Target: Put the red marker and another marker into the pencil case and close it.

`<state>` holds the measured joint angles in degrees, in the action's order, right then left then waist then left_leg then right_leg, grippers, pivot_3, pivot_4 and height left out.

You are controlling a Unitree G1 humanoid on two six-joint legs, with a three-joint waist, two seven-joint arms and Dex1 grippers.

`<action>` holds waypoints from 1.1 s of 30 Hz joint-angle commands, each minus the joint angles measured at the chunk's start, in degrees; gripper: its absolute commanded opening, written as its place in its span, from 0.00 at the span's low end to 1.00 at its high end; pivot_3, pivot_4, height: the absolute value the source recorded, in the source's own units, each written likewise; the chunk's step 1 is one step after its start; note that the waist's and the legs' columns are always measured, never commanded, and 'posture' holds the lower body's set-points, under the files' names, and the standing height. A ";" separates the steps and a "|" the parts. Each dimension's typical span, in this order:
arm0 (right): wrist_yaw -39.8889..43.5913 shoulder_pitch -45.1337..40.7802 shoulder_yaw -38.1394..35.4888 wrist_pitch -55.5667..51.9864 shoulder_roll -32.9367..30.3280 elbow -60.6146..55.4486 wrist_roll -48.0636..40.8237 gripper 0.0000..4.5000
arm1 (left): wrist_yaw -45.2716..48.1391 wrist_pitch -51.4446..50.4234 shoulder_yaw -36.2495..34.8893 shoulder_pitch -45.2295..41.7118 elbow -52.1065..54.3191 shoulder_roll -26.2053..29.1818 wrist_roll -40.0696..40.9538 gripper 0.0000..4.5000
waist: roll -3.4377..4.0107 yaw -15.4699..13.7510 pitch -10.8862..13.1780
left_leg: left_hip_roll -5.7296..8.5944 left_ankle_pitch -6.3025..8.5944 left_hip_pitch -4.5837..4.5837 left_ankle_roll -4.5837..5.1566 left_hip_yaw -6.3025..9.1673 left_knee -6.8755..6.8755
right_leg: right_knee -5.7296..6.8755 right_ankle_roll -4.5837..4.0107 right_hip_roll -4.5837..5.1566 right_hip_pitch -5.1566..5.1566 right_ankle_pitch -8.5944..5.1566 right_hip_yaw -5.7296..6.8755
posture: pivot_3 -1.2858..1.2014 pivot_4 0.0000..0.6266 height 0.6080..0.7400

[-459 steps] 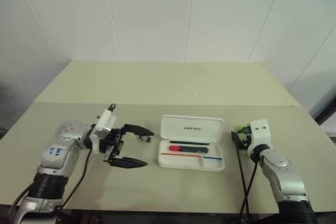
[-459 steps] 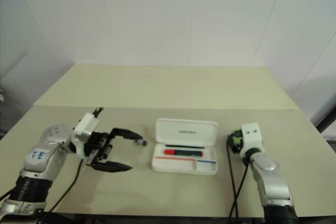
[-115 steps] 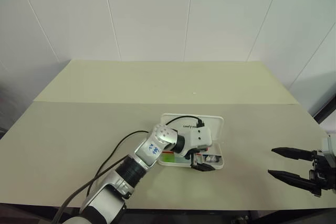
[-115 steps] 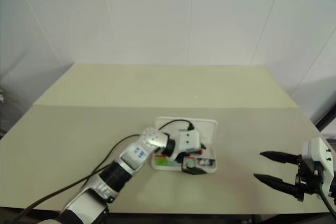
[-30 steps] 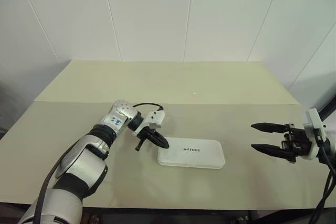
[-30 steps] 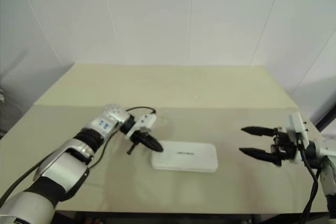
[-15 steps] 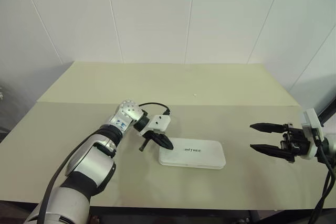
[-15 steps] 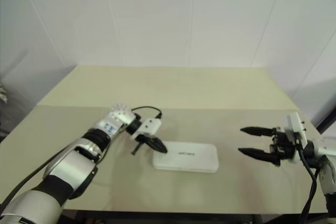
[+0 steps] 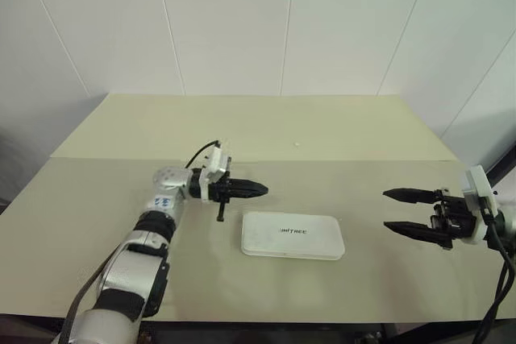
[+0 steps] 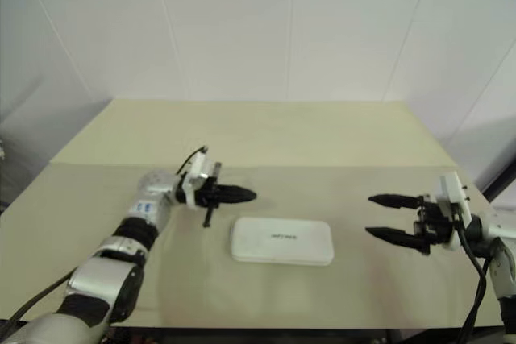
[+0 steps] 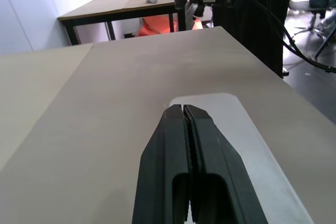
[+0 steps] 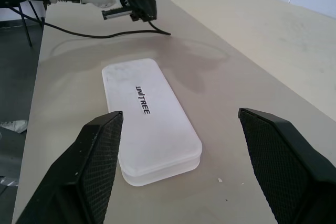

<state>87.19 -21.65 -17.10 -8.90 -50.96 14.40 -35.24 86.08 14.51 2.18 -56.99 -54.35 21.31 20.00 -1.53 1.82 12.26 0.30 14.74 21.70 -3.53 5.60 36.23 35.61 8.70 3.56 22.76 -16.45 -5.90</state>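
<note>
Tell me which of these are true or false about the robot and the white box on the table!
1. The pencil case is shut. True.
2. The left gripper is wide open. False: its two black fingers are pressed together, holding nothing.
3. The right gripper is open and empty. True.
4. The right gripper is touching the pencil case. False: it hangs off to the case's right, apart from it.
5. A red marker lies on the table beside the case. False: no marker lies on the table.
</note>
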 commanded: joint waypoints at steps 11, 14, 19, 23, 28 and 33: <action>3.26 -1.65 -0.71 0.62 -2.09 1.23 -0.36 1.00 | 6.42 -3.38 2.02 9.98 14.41 10.24 12.80 0.57 | 0.02 -0.08 0.00 | -0.02 0.00 -0.02 -0.01 0.01 -0.01 | 0.00 -0.03 0.01 0.00 -0.01 0.00 | 0.52 0.24 1.00; 2.80 -1.92 -0.59 0.60 -2.18 1.15 -0.17 1.00 | 6.42 -3.68 2.78 10.71 15.17 12.23 14.15 0.80 | 0.02 -0.07 0.00 | -0.01 0.00 -0.02 -0.01 0.00 0.00 | 0.00 -0.03 0.01 -0.01 -0.01 0.00 | 0.52 0.24 1.00; 2.58 -1.93 -0.78 -0.14 -2.83 0.69 -0.34 1.00 | 6.42 -4.52 3.96 12.20 16.10 16.62 16.09 0.99 | 0.03 0.16 0.01 | -0.03 0.00 -0.04 -0.01 -0.01 -0.07 | -0.01 -0.07 0.01 0.00 -0.04 0.01 | 0.52 0.24 1.00; 2.68 -0.89 -1.35 -0.88 -3.72 0.00 -0.84 1.00 | 6.42 -5.73 5.06 14.30 18.01 21.51 16.66 0.99 | 0.04 0.27 0.01 | -0.05 0.01 -0.09 -0.02 -0.02 -0.14 | -0.01 -0.12 0.00 0.00 -0.06 0.01 | 0.52 0.24 1.00; 2.16 0.12 -1.12 -1.05 -3.64 -0.45 -0.99 1.00 | 6.42 -6.02 4.94 15.68 19.00 26.66 16.93 0.99 | 0.04 0.16 0.02 | -0.06 0.01 -0.08 -0.02 -0.02 -0.13 | -0.01 -0.15 0.00 0.00 -0.08 0.03 | 0.52 0.24 1.00; 0.92 -0.07 -0.67 -1.39 -2.23 -2.16 -1.57 1.00 | 6.42 -6.21 5.04 16.58 19.93 28.00 16.57 0.99 | 0.05 0.12 0.02 | -0.06 0.01 -0.11 -0.02 -0.04 -0.14 | -0.01 -0.18 0.01 -0.01 -0.09 0.03 | 0.52 0.24 1.00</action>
<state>87.14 -21.56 -16.59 -10.12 -53.30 14.36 -35.36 86.08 8.41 7.79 -40.74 -36.22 48.09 35.75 -1.48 1.94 12.28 0.23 14.75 21.60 -3.55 5.56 36.08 35.60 8.52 3.57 22.75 -16.55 -5.87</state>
